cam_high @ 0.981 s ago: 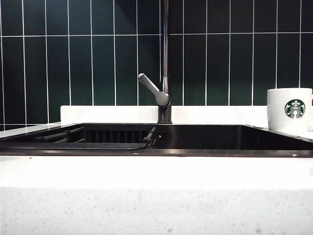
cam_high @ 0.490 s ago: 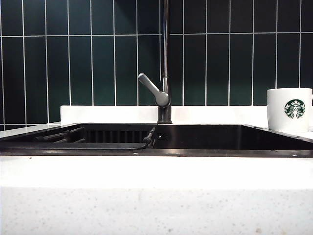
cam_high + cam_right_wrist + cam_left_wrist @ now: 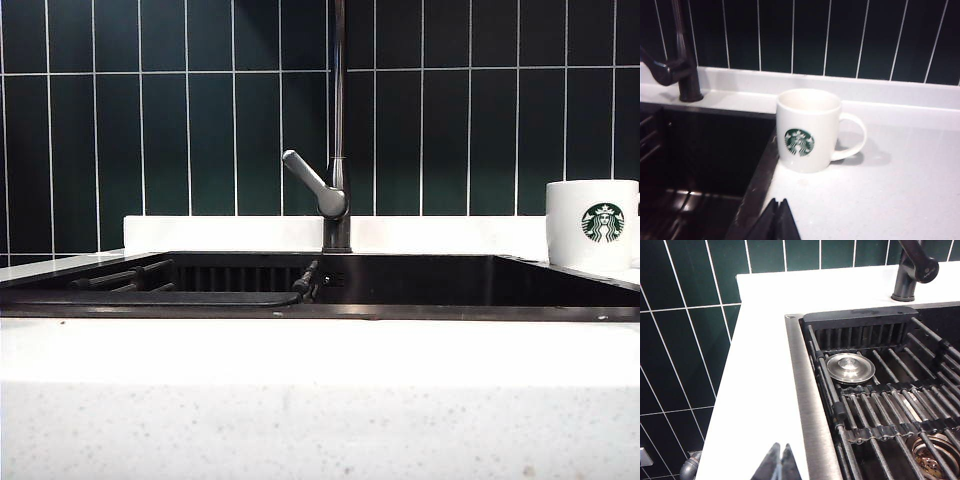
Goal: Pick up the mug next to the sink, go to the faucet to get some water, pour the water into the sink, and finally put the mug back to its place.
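The white mug [image 3: 591,225] with its green logo stands upright on the counter at the sink's right end; in the right wrist view the mug [image 3: 809,130] sits just past the basin's rim, handle turned away from the sink. The black sink [image 3: 420,283] fills the middle, with the dark faucet [image 3: 338,130] behind it. No water runs. My right gripper [image 3: 779,202] is shut and empty, short of the mug, over the sink's edge. My left gripper [image 3: 781,446] is shut and empty above the white counter beside the sink rim [image 3: 807,405]. Neither arm shows in the exterior view.
A black roll-up rack [image 3: 880,410] lies across the left part of the basin, with a round metal drain cover [image 3: 850,367] on it. The faucet base [image 3: 905,285] stands on the back ledge. Dark green tiles [image 3: 180,120] back the counter.
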